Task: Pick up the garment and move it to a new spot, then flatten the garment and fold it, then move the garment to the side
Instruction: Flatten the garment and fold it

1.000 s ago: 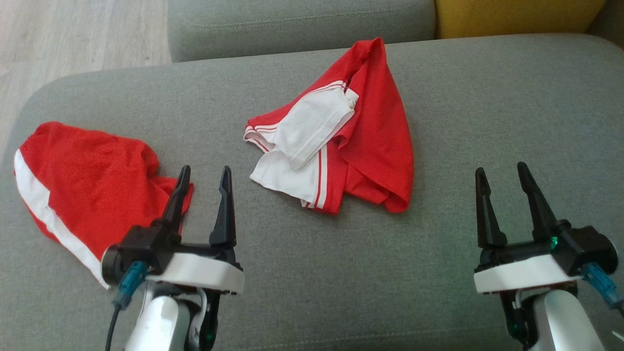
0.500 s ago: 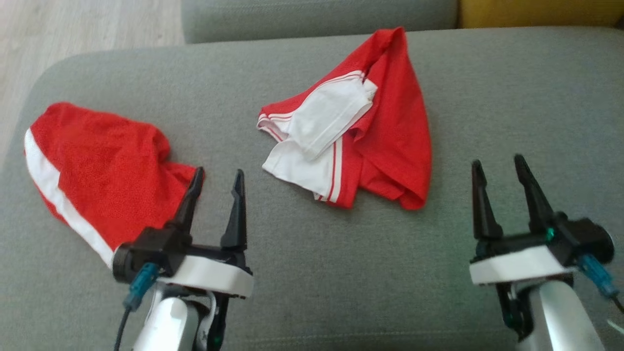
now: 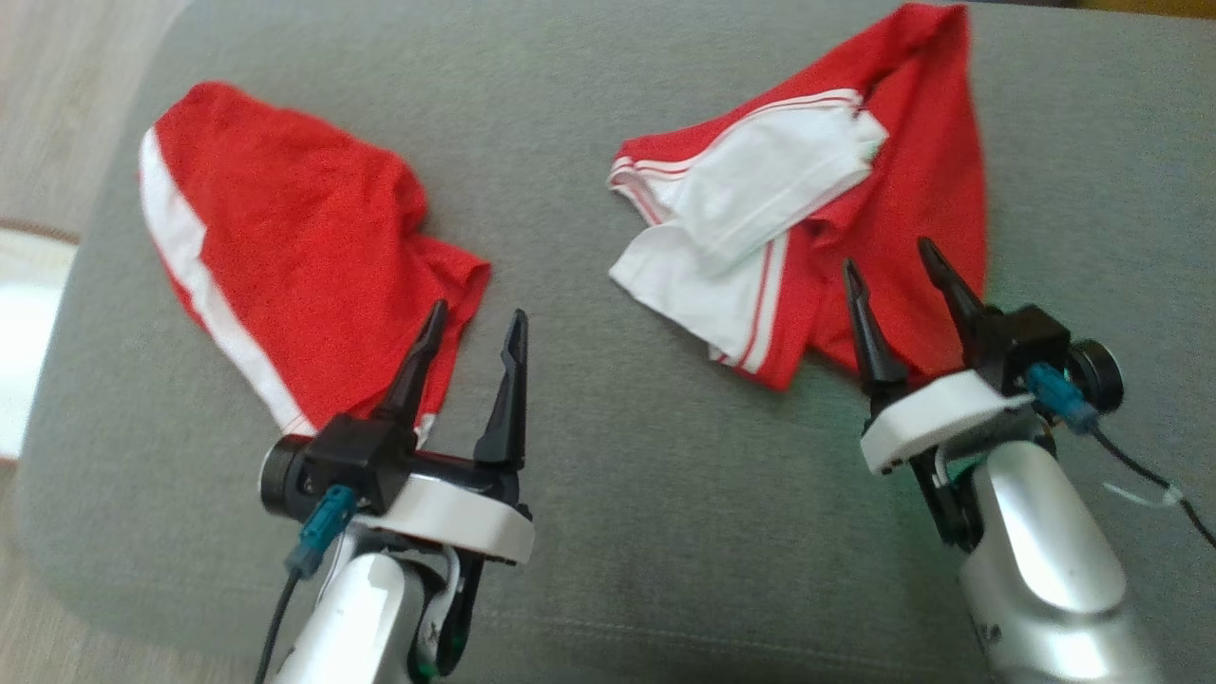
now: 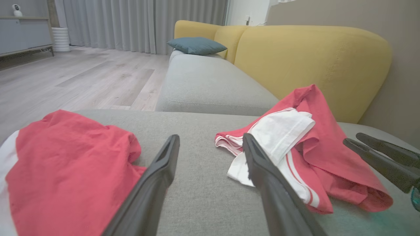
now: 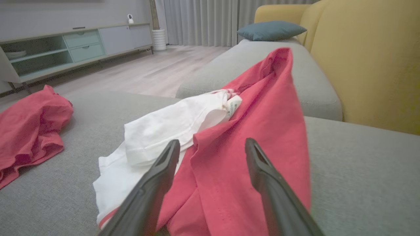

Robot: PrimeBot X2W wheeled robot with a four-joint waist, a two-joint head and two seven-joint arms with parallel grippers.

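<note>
Garment [image 3: 807, 209], crumpled, red and white, lies in the upper right of the head view on a grey sofa seat [image 3: 617, 494]. A white part is folded over the red body, and a red peak points to the top edge. A second red garment [image 3: 285, 237] with a white stripe lies bunched in the upper left, well apart from the first.

At centre right, the right gripper [image 3: 886, 254] has its two dark fingers spread and holds nothing. Their tips overlap the garment's lower right edge, and the right wrist view looks along them onto the red cloth. Whether they touch it cannot be told. The gripper seems placed there to take that edge for the first lift. At lower centre left, the left gripper [image 3: 478, 310] is also spread and empty, its tips at the near edge of the second red garment. It appears to be waiting.

Compared with a second ago, the whole head view has swung, so both garments sit further right and higher, and the yellow backrest is almost out of the frame. That is the camera moving, not the cloth. The real change is the right gripper, which was well clear of the garment at lower right and now reaches its edge. Both grippers were spread then too.
</note>
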